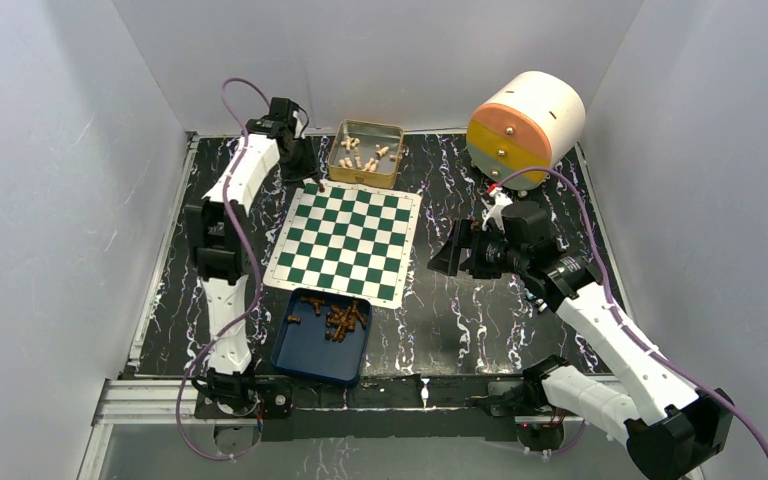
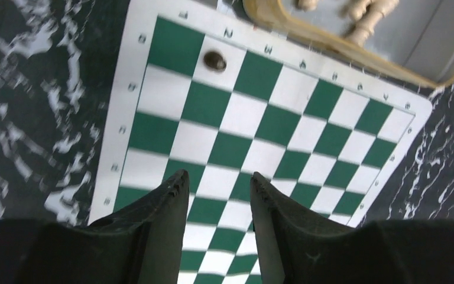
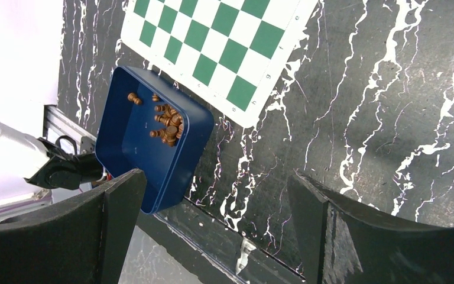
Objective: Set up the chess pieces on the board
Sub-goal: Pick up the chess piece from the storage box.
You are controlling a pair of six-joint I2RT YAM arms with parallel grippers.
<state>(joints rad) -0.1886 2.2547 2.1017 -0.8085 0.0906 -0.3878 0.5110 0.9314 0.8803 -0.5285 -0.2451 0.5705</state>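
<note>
One dark chess piece [image 2: 214, 60] stands at the board's [image 2: 260, 124] upper left; the other dark pieces [image 1: 340, 318] lie heaped in the blue tray [image 1: 305, 357]. The left gripper [image 2: 216, 177], narrowly parted and empty, could topple the placed piece if it swings low. The right gripper [image 3: 213, 176] gapes wide and holds nothing.

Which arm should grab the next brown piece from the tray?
Right, probably: the right gripper is open wide, facing the tray and its pieces. The left gripper hangs over the far side of the board, by the one piece standing there.

bright even light | soft shadows | left wrist view blurred
</note>
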